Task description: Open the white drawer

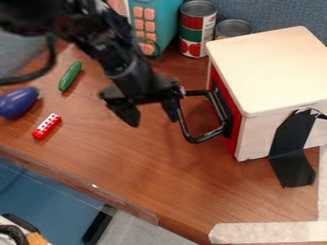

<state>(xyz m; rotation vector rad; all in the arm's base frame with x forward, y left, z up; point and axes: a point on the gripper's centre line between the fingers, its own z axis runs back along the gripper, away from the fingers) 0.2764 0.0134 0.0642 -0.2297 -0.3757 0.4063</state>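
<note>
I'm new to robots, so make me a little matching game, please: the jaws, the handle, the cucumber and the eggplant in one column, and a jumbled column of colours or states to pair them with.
Column one
1. Jaws
2. Handle
3. Cucumber
4. Eggplant

Column two
A. Green
B. Black, fixed to the red drawer front
C. Purple
D. Spread apart

Right pairs: 1-D, 2-B, 3-A, 4-C
</note>
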